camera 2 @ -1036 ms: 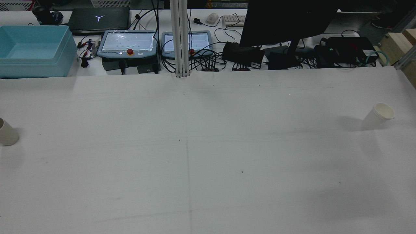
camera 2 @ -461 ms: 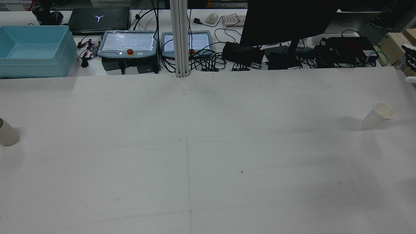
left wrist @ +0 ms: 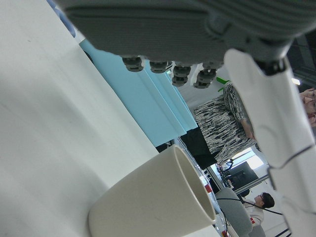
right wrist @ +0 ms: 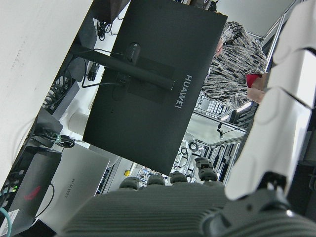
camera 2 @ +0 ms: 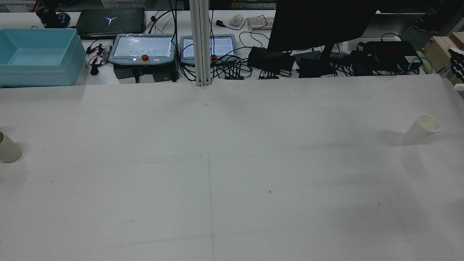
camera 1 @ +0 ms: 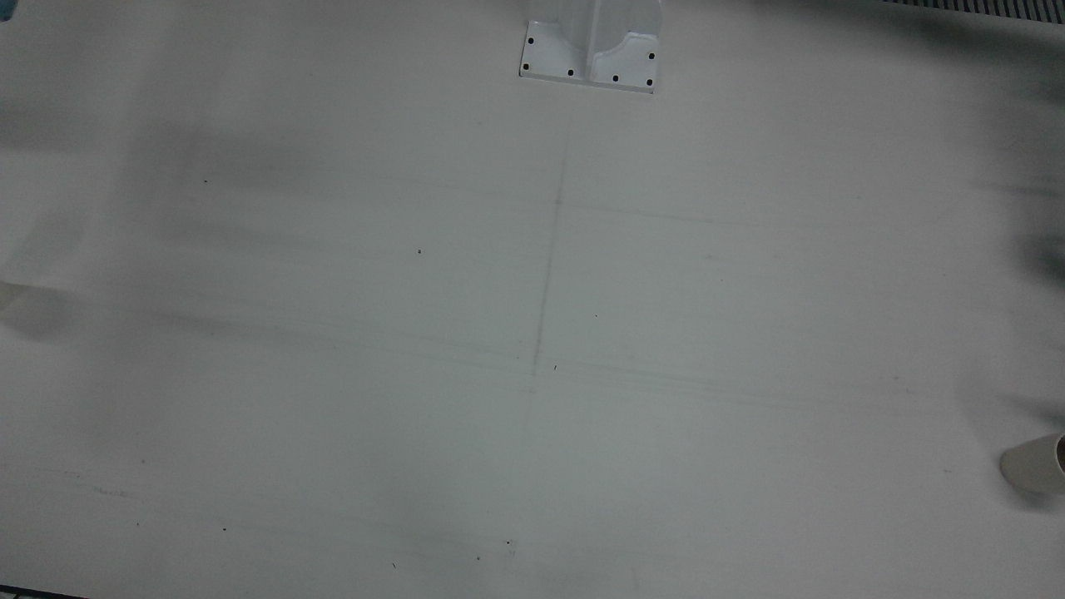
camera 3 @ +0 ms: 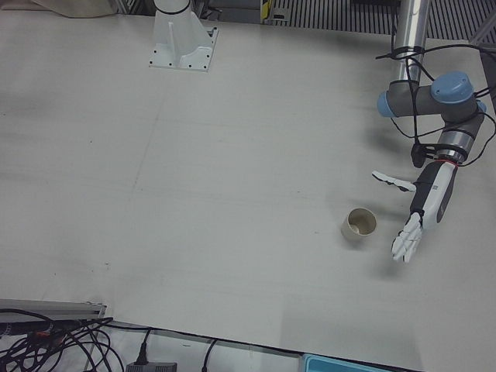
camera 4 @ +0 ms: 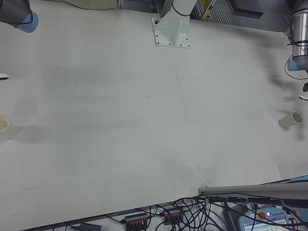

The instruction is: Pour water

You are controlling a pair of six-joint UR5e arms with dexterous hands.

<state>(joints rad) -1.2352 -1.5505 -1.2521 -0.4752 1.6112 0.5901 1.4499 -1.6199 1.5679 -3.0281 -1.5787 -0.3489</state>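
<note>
Rear and front views face oppositely, sharing the table (camera 2: pixel 232 163).

Left-side cup (camera 2: pixel 9 148): your plain off-white paper cup, upright on the table, way out at the left edge of the rear view, partly cut off. In the left-front view you can see straight into its open mouth.
Right-side cup (camera 2: pixel 422 129): same kind of white paper cup, also upright, far over on the right, well apart from the other.
</note>
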